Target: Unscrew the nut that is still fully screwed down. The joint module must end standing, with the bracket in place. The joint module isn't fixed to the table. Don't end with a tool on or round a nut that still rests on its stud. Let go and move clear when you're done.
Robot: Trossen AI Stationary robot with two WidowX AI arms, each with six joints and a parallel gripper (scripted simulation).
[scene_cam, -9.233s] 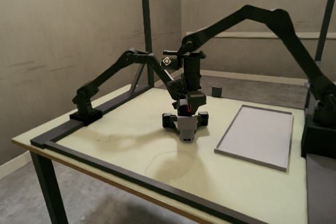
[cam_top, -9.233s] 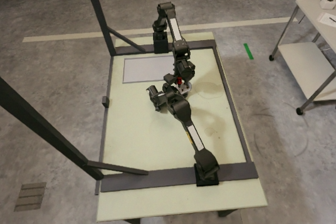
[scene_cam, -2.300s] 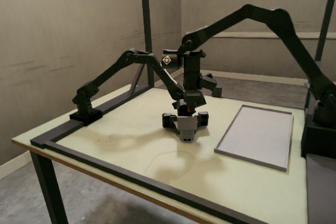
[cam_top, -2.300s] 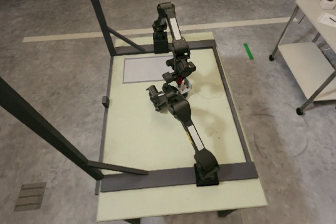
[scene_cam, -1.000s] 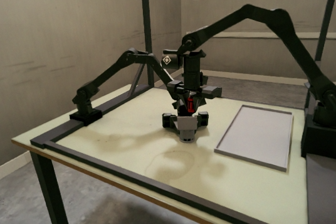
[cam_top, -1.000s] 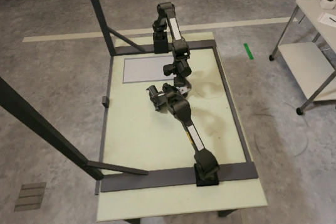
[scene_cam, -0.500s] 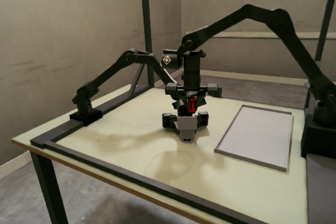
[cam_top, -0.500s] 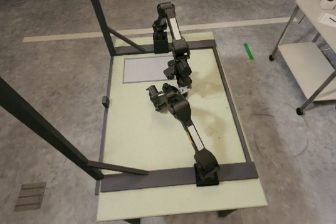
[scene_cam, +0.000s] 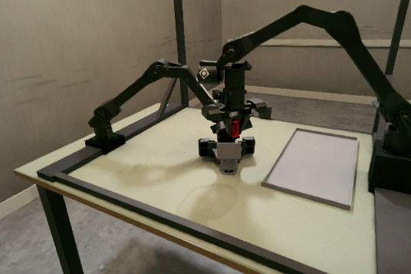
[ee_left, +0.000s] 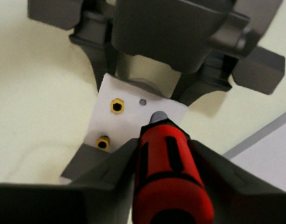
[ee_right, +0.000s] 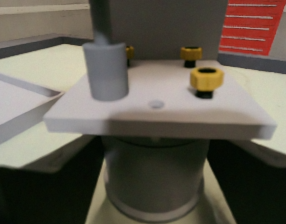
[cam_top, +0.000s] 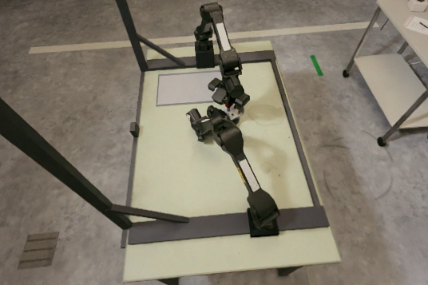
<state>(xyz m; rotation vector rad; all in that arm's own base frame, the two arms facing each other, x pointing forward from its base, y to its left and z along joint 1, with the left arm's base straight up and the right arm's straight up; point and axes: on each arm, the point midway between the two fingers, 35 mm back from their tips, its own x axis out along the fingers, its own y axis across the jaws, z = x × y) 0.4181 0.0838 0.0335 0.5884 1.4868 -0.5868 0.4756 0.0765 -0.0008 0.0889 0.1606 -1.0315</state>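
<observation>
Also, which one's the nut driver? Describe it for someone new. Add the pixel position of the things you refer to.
Find the pale work table (cam_top: 180, 180) (scene_cam: 134, 173) (ee_left: 34, 125) (ee_right: 44, 62), then the light-grey bracket (cam_top: 235, 114) (scene_cam: 228, 150) (ee_left: 126, 117) (ee_right: 159, 117) near its middle, where both arms meet. The nut driver (cam_top: 227, 104) (scene_cam: 235, 128) (ee_left: 171, 150) (ee_right: 106, 70) stands over it, grey socket down; its bright red handle sets it apart from the dark arms and small yellow nuts (ee_left: 117, 106) (ee_right: 206, 79).
</observation>
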